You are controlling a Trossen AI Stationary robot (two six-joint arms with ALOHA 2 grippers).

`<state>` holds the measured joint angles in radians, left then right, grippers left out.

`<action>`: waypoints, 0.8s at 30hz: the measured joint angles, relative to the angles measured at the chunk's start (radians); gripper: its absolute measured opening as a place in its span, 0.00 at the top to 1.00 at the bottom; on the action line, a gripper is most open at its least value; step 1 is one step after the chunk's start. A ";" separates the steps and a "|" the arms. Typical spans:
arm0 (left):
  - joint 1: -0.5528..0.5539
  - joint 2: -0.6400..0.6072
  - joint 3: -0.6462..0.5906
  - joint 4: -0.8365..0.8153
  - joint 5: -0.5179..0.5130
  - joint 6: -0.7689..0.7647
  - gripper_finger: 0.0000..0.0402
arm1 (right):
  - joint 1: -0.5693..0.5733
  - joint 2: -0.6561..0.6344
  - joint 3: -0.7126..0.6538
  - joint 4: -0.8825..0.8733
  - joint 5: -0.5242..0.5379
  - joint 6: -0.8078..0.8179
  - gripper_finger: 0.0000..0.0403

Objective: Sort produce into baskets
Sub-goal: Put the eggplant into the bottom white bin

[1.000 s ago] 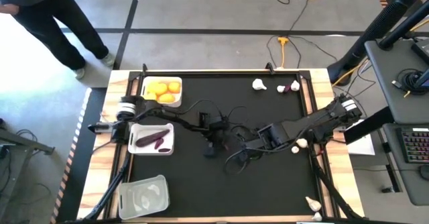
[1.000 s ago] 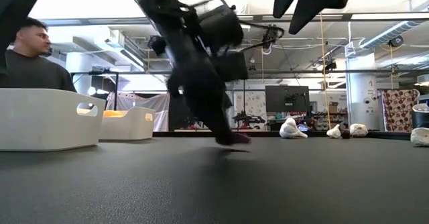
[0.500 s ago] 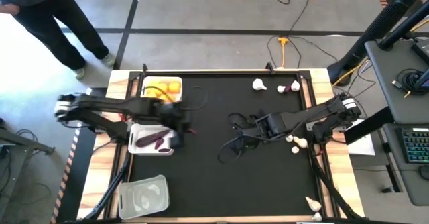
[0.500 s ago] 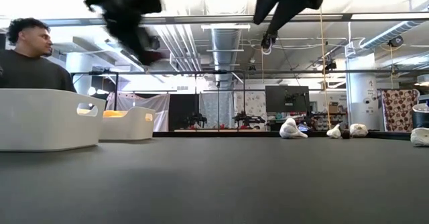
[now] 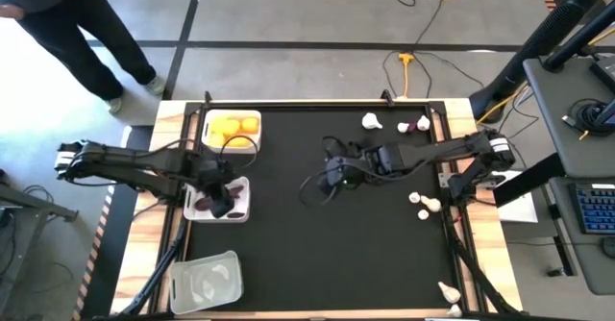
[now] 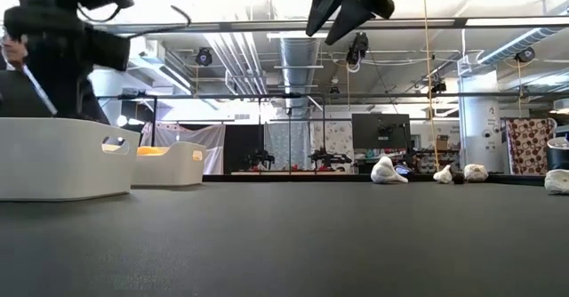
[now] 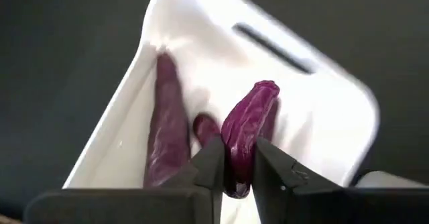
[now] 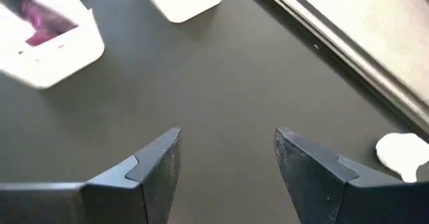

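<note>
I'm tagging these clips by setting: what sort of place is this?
Most likely a robotics lab or workshop, not a kitchen. Bare ceiling ducts and a monitor show behind the black table, and an orange power cable runs across the taped concrete floor.

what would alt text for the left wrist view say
The left gripper holds a purple sweet-potato piece between its fingers over a white tray, which already holds three more purple pieces on the black table.
</note>
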<state>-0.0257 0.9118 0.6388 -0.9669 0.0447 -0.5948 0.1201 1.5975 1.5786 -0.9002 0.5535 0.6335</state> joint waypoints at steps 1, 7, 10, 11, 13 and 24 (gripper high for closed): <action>0.000 0.004 -0.015 0.001 0.003 -0.005 0.87 | -0.009 0.000 0.000 -0.007 0.000 0.024 0.43; 0.000 0.040 -0.045 0.002 0.008 -0.018 0.73 | -0.095 0.000 -0.001 -0.223 -0.018 0.299 0.43; 0.000 0.051 -0.032 -0.001 -0.003 -0.010 0.64 | -0.161 0.000 -0.026 -0.362 -0.055 0.418 0.43; 0.000 0.052 -0.024 0.001 -0.004 -0.003 0.61 | -0.186 -0.001 -0.037 -0.395 -0.064 0.427 0.43; 0.000 0.049 -0.008 0.000 -0.008 0.002 0.55 | -0.237 -0.001 -0.064 -0.445 -0.063 0.421 0.43; 0.000 0.014 0.067 0.004 -0.038 0.006 0.36 | -0.678 0.006 -0.296 -0.417 -0.053 0.353 0.43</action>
<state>-0.0257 0.9261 0.7061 -0.9628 0.0072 -0.5891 -0.5582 1.6032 1.2822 -1.3173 0.5005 0.9869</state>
